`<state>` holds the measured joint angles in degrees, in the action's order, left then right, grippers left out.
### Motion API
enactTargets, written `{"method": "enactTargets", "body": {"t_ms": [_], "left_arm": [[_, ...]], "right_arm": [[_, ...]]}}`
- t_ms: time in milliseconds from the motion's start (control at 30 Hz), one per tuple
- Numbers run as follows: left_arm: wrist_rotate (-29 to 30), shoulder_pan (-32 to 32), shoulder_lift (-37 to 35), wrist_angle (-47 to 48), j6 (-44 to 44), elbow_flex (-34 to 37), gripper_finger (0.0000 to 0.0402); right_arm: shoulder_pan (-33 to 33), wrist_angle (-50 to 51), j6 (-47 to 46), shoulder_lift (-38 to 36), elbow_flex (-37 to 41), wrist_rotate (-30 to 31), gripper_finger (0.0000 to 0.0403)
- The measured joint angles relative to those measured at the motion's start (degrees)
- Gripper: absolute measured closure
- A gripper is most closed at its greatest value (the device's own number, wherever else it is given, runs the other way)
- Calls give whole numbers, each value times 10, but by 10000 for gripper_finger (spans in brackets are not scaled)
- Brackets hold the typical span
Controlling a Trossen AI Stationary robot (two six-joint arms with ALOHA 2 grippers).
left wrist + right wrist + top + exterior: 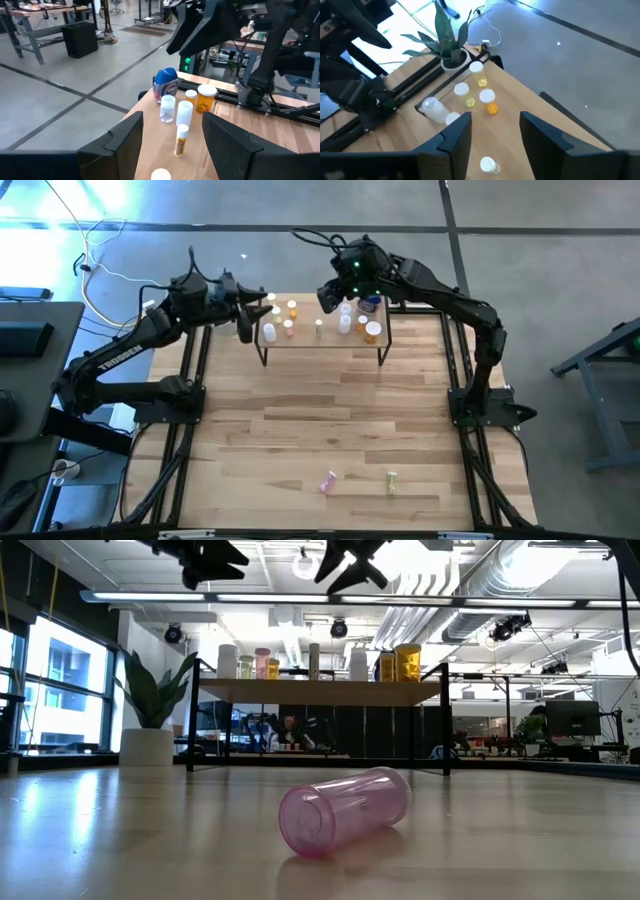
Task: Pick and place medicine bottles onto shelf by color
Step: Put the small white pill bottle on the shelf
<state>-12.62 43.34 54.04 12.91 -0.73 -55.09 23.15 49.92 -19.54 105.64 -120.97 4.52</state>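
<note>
Your left arm (115, 355) reads "TROSSEN"; both grippers, left gripper (245, 320) and right gripper (330, 295), hover released and empty above the far shelf (320, 340), bottle labels unreadable.

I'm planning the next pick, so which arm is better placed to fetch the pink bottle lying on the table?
Neither clearly: both tools, left and right, hover open over the shelf. The pink bottle lies about midway between them, so probably either.
</note>
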Motion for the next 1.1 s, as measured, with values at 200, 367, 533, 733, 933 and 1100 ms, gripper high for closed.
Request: {"method": "enactTargets", "body": {"t_ms": [200, 367, 533, 733, 933, 1100], "left_arm": [[0, 11, 0, 0, -8, 0, 209], [8, 14, 0, 8, -45, 0, 209], [13, 14, 0, 14, -55, 0, 209], [13, 14, 0, 18, -55, 0, 209], [13, 14, 0, 28, -54, 0, 209], [15, 14, 1, 39, -52, 0, 209]], "right_arm": [[-18, -10, -25, 0, -2, 4, 251], [-48, 11, 10, 13, -1, 24, 251], [-68, 17, 107, 21, 0, 25, 251], [-64, 31, 60, 34, 0, 42, 242], [-44, 39, -27, 49, 0, 19, 197], [-39, 46, -61, 59, 0, 11, 183]]}}
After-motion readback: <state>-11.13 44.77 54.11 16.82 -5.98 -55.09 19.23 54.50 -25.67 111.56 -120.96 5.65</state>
